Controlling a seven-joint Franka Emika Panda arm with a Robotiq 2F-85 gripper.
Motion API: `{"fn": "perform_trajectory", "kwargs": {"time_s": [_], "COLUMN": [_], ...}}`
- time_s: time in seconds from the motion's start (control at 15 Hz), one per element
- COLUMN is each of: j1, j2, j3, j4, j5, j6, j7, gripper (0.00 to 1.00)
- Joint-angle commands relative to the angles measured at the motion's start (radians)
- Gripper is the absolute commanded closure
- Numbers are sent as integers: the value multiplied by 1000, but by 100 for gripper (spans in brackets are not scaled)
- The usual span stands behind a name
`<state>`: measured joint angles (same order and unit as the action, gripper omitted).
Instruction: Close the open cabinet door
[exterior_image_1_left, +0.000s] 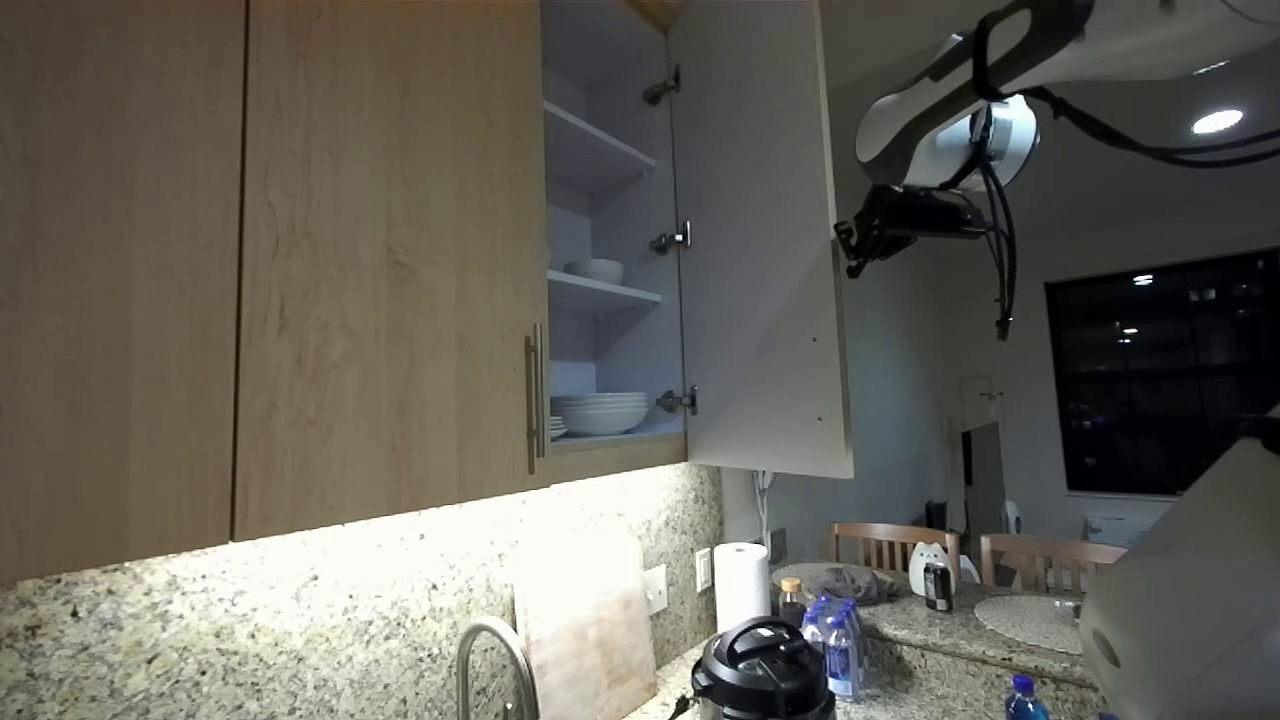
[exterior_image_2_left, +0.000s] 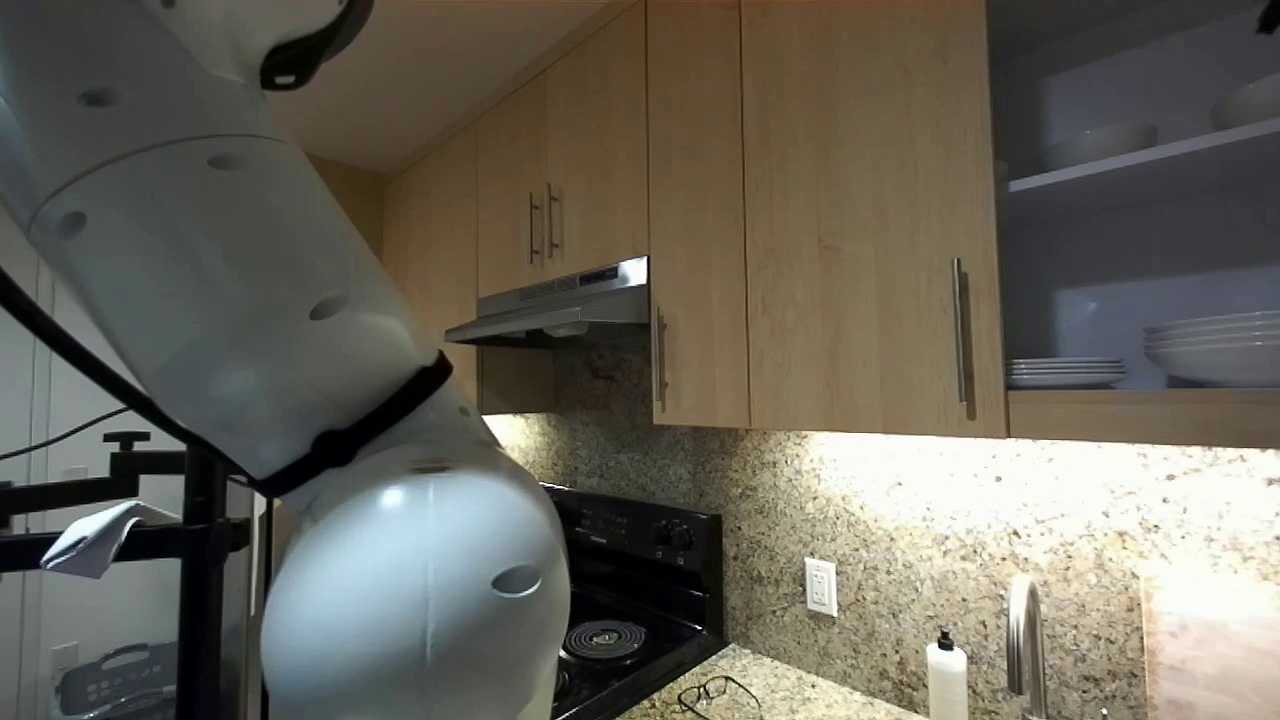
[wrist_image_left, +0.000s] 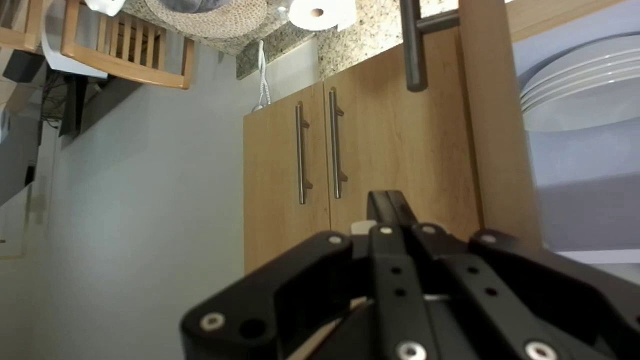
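The cabinet door (exterior_image_1_left: 755, 250) stands wide open in an exterior view, its whitish inner face showing. In the wrist view, which stands upside down, its free edge (wrist_image_left: 500, 135) is a light-wood strip, with a metal bar handle (wrist_image_left: 414, 50) on its outer side. My gripper (exterior_image_1_left: 848, 250) is beside the free edge, around mid-height; I cannot tell whether it touches. In the wrist view its fingers (wrist_image_left: 392, 205) are together with nothing between them. In an exterior view the door is out of frame; a dark tip (exterior_image_2_left: 1268, 18) at the top right corner may be the gripper.
The open cabinet holds bowls and plates (exterior_image_1_left: 600, 412) on shelves (exterior_image_1_left: 605, 292). A wider closed door (exterior_image_1_left: 400, 240) with a handle adjoins the opening. Two handled wood doors (wrist_image_left: 287, 175) lie beyond the open door. A black-lidded cooker (exterior_image_1_left: 765, 665) and paper towels (exterior_image_1_left: 742, 585) stand below.
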<state>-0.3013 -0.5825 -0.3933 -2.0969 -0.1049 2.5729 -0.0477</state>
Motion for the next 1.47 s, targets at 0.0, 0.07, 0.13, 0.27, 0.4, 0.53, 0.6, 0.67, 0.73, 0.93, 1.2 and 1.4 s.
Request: {"fn": "perform_trajectory", "kwargs": {"time_s": [0.0,0.07,0.13,0.27,0.4,0.53,0.6,0.67,0.73,0.93,1.2,1.4], "j1": [41,51,59,75,90,100,106,113,120,142,167,187], "j2": [-4,-5,-6,-10,-17,-26,-31,-34,-38,-52,-61,-66], "j3": [-25,-28,-29,-33,-35,-33,-34,-34,-35,-35,-26,-18], "j4": [11,11,11,12,14,13,14,14,15,13,8,4], "j5": [63,74,79,90,100,106,108,109,111,113,110,108], "j6": [-7,-10,-10,-11,-14,-16,-18,-18,-20,-24,-31,-42], "j7": [-62,-68,-73,-87,-99,-112,-118,-122,-125,-133,-143,-154], "gripper": [100,100,100,100,100,100,100,100,100,100,100,100]}}
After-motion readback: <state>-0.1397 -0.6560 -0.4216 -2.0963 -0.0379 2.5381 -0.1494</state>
